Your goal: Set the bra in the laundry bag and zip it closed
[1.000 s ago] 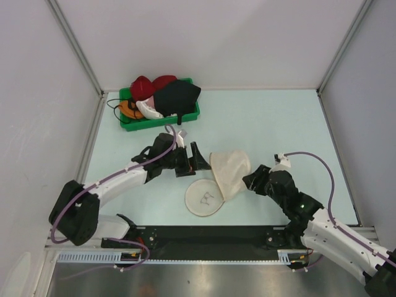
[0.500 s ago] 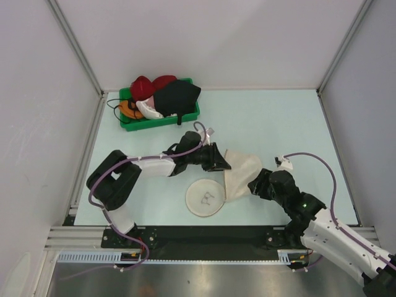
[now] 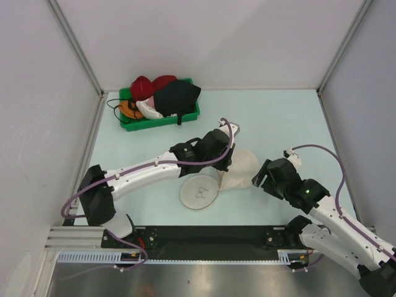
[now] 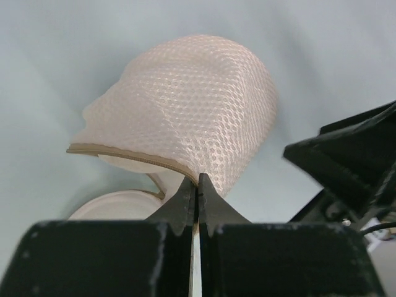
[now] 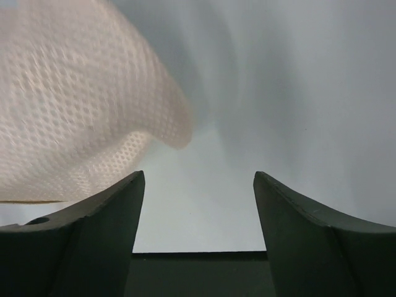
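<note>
The cream-white mesh laundry bag [image 3: 243, 166] lies on its side mid-table, and its disc-like lid [image 3: 199, 193] is flat on the table to its left. My left gripper [image 3: 224, 168] is shut on the bag's zip rim [image 4: 139, 156], its fingertips [image 4: 197, 179] pinching the edge with the dome [image 4: 192, 111] beyond them. My right gripper [image 3: 260, 176] stands open just right of the bag, with only bare table between its fingers [image 5: 198, 179]; the mesh [image 5: 74, 111] is to its upper left, apart from it. The black bra [image 3: 178, 96] lies in the green bin.
The green plastic bin [image 3: 162, 121] at the back left also holds red, white and orange bras. Grey walls enclose the table on the left, back and right. The right gripper's black body [image 4: 346, 161] shows close to the bag in the left wrist view.
My left arm reached right and shut on the bag's rim. My right gripper let go of the bag, opened wider and drew back to the right. Bag and lid shifted slightly.
</note>
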`<state>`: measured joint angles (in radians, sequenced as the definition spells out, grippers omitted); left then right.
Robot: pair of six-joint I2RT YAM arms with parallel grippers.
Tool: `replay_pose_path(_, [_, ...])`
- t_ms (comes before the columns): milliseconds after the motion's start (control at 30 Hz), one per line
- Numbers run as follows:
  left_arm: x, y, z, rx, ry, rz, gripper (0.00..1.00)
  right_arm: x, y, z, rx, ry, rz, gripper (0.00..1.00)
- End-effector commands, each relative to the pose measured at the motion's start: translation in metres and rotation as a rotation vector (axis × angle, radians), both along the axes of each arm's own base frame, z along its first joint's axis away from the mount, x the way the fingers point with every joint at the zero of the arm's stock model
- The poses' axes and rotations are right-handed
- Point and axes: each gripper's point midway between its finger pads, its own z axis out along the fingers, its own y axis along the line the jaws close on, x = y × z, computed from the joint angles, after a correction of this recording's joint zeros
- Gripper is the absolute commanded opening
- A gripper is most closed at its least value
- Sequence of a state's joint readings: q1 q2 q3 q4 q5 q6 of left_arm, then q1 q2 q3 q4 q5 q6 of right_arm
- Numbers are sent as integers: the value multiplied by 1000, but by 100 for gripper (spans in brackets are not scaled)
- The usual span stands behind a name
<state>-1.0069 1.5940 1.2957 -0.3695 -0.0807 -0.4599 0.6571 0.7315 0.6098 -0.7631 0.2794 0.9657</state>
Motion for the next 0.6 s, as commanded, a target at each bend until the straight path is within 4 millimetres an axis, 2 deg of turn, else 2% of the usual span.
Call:
replay_pose_path(0, [1, 45, 11, 272, -140, 4, 0, 17, -13, 33, 22, -68, -87, 73])
replay_pose_path(67, [-4, 37, 13, 259, -133, -17, 0, 22, -14, 35, 48, -65, -88, 66])
replay_pose_path(100, [-6, 29, 19, 240, -141, -33, 0, 29, -21, 36, 54, -76, -115, 64])
replay_pose_path(167, [-8, 13, 14, 243, -131, -71, 0, 32, -22, 31, 88, -55, -112, 61])
replay_pose_path(200, [-8, 0, 25, 213, -143, -91, 0, 33, -24, 29, 99, -44, -124, 61])
replay_pose_path(233, [-8, -12, 11, 234, -123, -121, 0, 36, -35, 26, 111, -27, -179, 58])
replay_pose_path(267, [-8, -22, 9, 224, -112, -149, 0, 34, -39, 22, 122, -8, -203, 58])
replay_pose_path(300, [-6, -37, 18, 189, -116, -171, 0, 26, -49, 12, 108, 39, -253, 57])
replay_pose_path(333, [-5, -46, 10, 195, -105, -187, 1, 26, -63, 9, 105, 45, -341, 58])
replay_pose_path(367, [-2, -57, -11, 221, -82, -202, 4, 23, -70, 6, 101, 58, -391, 58])
replay_pose_path(400, [0, -72, -10, 199, -75, -228, 7, 12, -78, -4, 82, 101, -434, 58])
replay_pose_path(433, [1, -78, -17, 204, -66, -239, 13, 10, -85, -5, 73, 103, -471, 59])
replay_pose_path(467, [3, -83, -34, 230, -47, -238, 14, 7, -92, -8, 70, 113, -517, 60])
replay_pose_path(500, [7, -88, -27, 216, -60, -226, 19, 0, -97, -11, 52, 139, -536, 60])
replay_pose_path(533, [8, -87, -26, 214, -62, -213, 36, -1, -100, -10, 42, 134, -546, 61])
replay_pose_path(567, [9, -88, -19, 198, -77, -204, 47, -1, -102, -8, 31, 120, -535, 61])
